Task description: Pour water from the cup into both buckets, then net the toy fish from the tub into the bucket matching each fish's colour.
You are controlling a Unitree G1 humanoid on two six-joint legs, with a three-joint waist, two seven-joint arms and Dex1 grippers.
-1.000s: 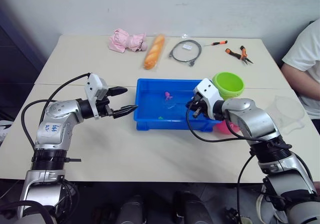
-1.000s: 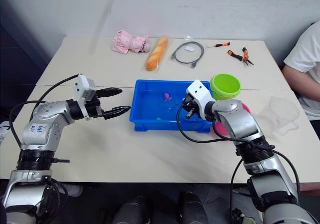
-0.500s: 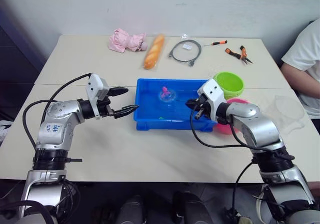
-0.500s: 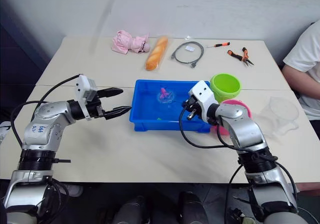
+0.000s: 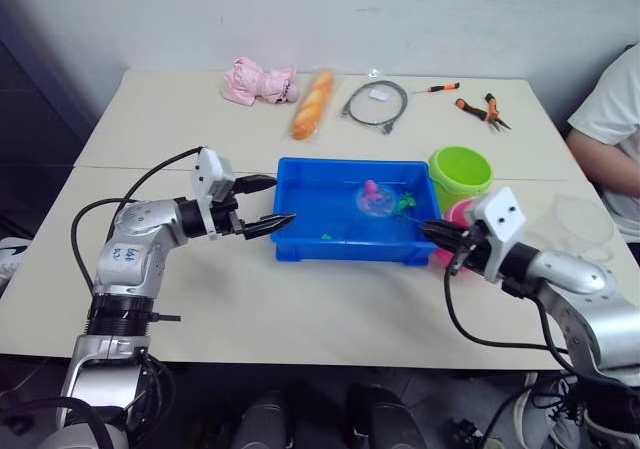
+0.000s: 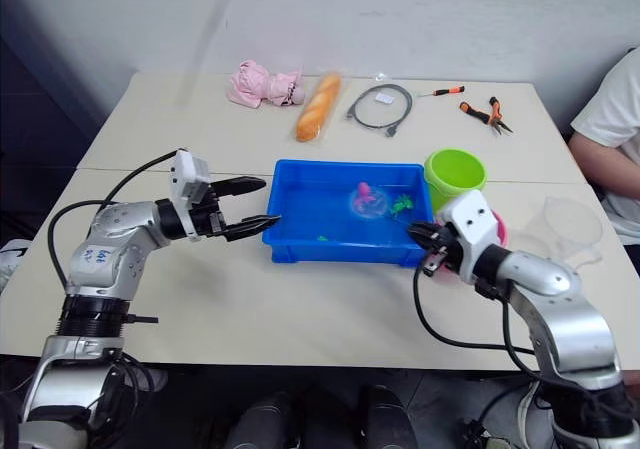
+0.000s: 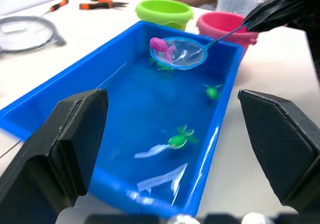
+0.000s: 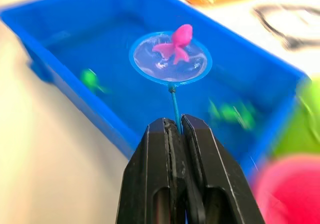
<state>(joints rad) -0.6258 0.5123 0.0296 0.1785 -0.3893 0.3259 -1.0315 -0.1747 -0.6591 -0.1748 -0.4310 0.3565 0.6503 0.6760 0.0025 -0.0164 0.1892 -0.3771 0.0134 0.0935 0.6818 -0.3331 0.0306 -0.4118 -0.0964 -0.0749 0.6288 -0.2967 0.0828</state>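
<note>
Right wrist view: the net [image 8: 171, 57] handle is seen clamped in the right gripper [image 8: 176, 129], a pink fish [image 8: 178, 42] riding at 12 o'clock over the tub [image 8: 60, 79], best kept level toward the pink bucket [image 7: 225, 24], while the left gripper [image 5: 262, 201] is held apart, empty.

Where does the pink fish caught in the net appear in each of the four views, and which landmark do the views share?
Left eye view: pink fish on the net, just right of the tub's centre.
Right eye view: same place.
Left wrist view: on the hoop's edge.
Right wrist view: on the hoop.
Shared landmark: the blue tub.
</note>
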